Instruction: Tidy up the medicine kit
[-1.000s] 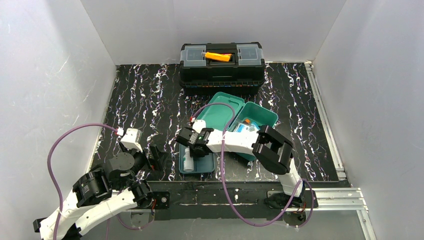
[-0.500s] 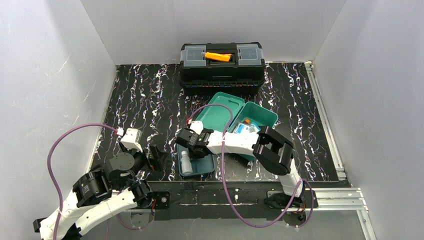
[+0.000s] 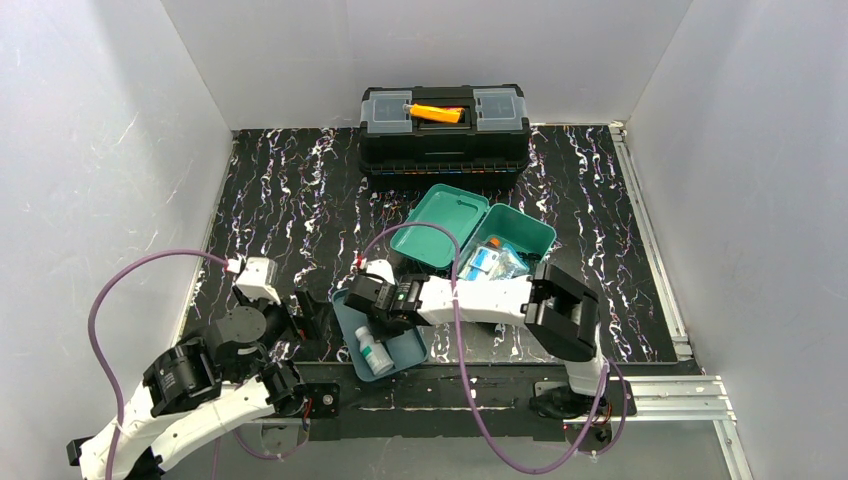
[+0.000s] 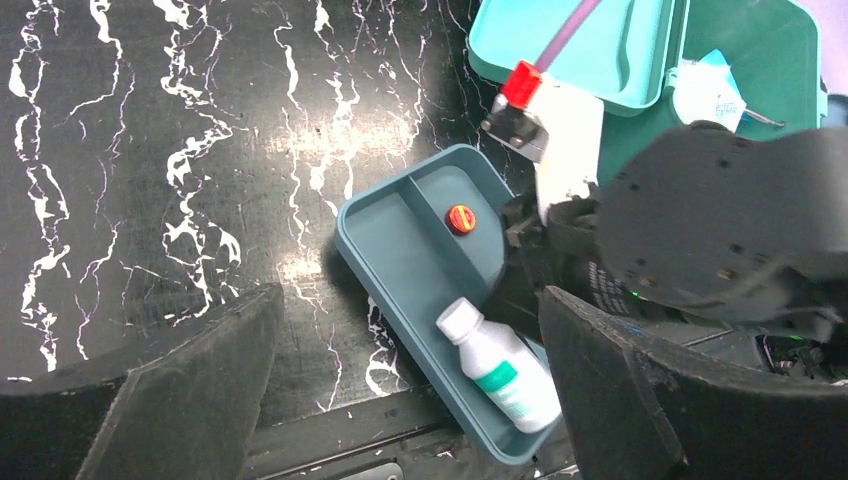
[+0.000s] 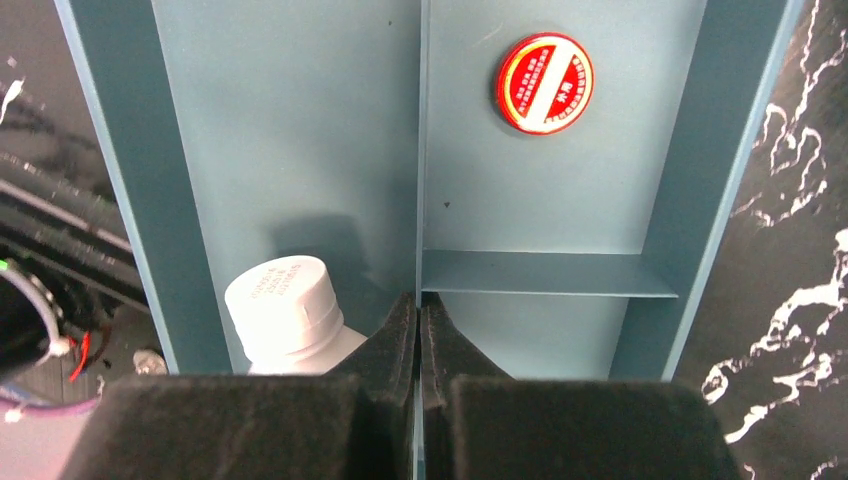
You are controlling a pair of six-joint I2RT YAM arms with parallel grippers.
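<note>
Black marbled table [image 3: 290,200], white walls [image 3: 400,50]. Near edge: tray [image 3: 405,345], out of the kit and skewed. I have my right gripper [image 5: 420,310] clamped on its centre divider [image 5: 420,150]; my left gripper [image 3: 303,322] is spread wide at the near-left, holding nothing. The tray looks light, stiff, slick; the divider is a thin hold, so it may pivot. Keep it level: bottle [image 3: 374,352] and red disc [image 5: 544,83] lie loose and will likely slide. Mid-table: kit box [image 3: 520,228], lid [image 3: 445,215] open; packets [image 3: 492,262] may block seating. Right arm [image 3: 490,297] and cable [image 3: 400,228] cross that path. Toolbox [image 3: 443,140] at far edge, right behind the kit's open lid.
</note>
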